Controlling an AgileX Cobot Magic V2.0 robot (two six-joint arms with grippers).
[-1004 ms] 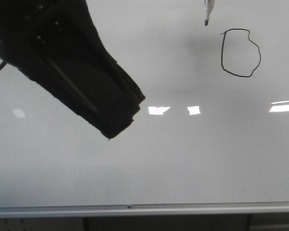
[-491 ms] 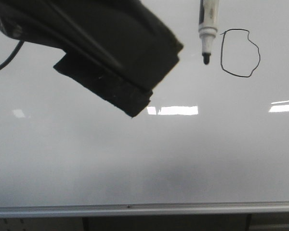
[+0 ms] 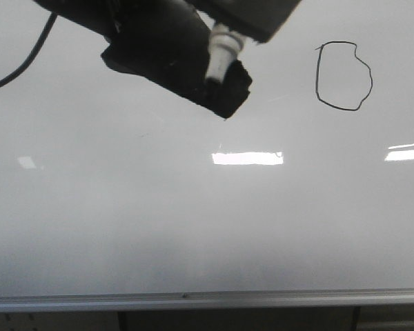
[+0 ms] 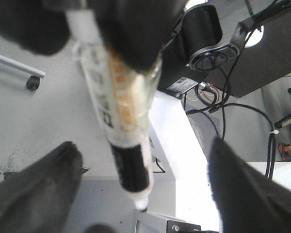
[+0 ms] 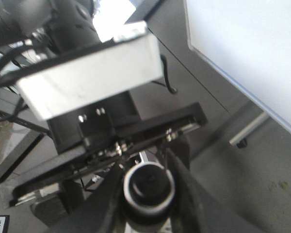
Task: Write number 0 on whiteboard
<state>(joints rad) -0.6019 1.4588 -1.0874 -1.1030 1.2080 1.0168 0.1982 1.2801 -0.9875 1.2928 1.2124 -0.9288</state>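
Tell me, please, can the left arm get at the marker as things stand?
Probably yes: the left claw is open with a finger on each side of the marker, which the right claw grips.

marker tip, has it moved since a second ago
Yes. In the front view the marker tip has shifted left, away from the number 0, which stays where it was on the whiteboard. The tip now sits against a dark gripper.

This looks like a robotics lab or workshop: a large whiteboard [image 3: 193, 227] with an aluminium rail [image 3: 193, 301] fills the front view, while the wrist views show a bare grey floor [image 5: 262, 189], loose black cables [image 4: 233, 116] and dark equipment stands [image 4: 203, 39].
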